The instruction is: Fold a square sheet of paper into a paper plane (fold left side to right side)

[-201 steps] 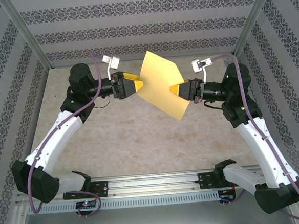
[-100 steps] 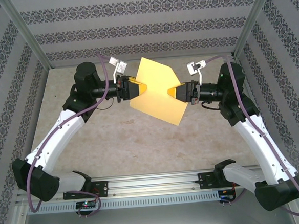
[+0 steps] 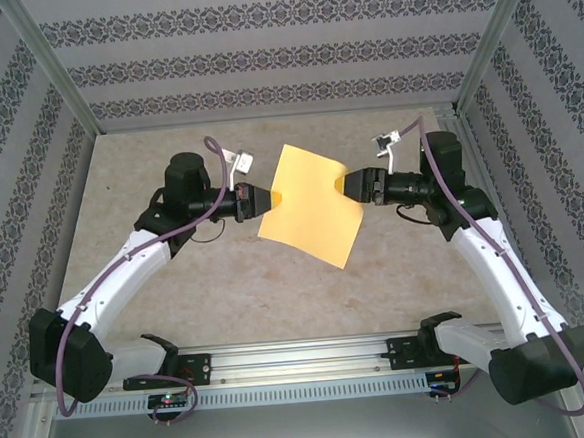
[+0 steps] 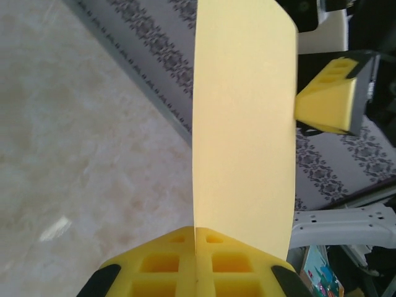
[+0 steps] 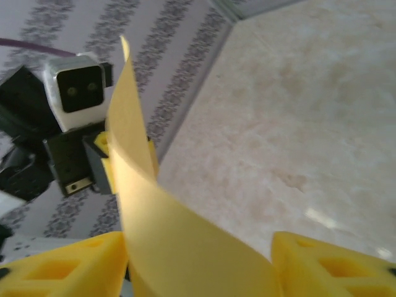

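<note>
Left claw (image 3: 257, 199) is pinched shut on the square sheet of paper (image 3: 309, 206); right claw (image 3: 354, 185) is open, gripping nothing. Risk: held on one side, the sheet may sag and fold askew.

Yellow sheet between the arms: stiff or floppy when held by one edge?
Probably floppy: the sheet bows in mid-air. Likely light: the left gripper's shut jaws alone seem to carry it, the right gripper open around its edge. Thin, so probably creases easily.

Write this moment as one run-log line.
left gripper: shut on paper | right gripper: open around paper | paper: off table, curved
</note>
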Motion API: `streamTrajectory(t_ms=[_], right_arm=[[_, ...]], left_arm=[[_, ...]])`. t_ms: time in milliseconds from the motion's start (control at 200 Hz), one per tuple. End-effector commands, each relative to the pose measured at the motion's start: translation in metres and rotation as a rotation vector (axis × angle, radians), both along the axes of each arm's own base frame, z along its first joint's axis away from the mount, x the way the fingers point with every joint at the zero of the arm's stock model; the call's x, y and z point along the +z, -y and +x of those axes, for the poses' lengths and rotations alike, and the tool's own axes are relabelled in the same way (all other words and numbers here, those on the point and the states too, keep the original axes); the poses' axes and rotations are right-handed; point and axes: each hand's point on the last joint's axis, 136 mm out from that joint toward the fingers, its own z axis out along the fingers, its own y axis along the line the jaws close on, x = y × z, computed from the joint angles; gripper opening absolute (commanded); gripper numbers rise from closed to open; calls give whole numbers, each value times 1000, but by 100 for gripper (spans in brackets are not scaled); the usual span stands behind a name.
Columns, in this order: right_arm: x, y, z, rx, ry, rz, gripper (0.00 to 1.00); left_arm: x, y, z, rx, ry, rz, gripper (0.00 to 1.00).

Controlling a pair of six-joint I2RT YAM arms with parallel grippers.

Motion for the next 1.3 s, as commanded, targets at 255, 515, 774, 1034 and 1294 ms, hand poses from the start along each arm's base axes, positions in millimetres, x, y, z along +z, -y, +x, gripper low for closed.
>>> streamTrajectory(t_ms=[255, 515, 774, 1034, 1294], right_arm=[[-130, 79, 23, -386, -255, -414, 77], [-191, 43, 18, -389, -383, -294, 70], [-233, -20, 17, -277, -454, -350, 57], [-255, -51, 26, -248, -508, -340, 42], [-260, -49, 30, -262, -511, -350, 38]], left_arm=[[-165, -41, 9, 344, -352, 266, 0], [-216, -54, 5, 402, -422, 363, 0], [-203, -49, 9, 371, -397, 369, 8], [-185, -25, 7, 281, -377, 276, 39], [-172, -2, 7, 222, -366, 222, 48]])
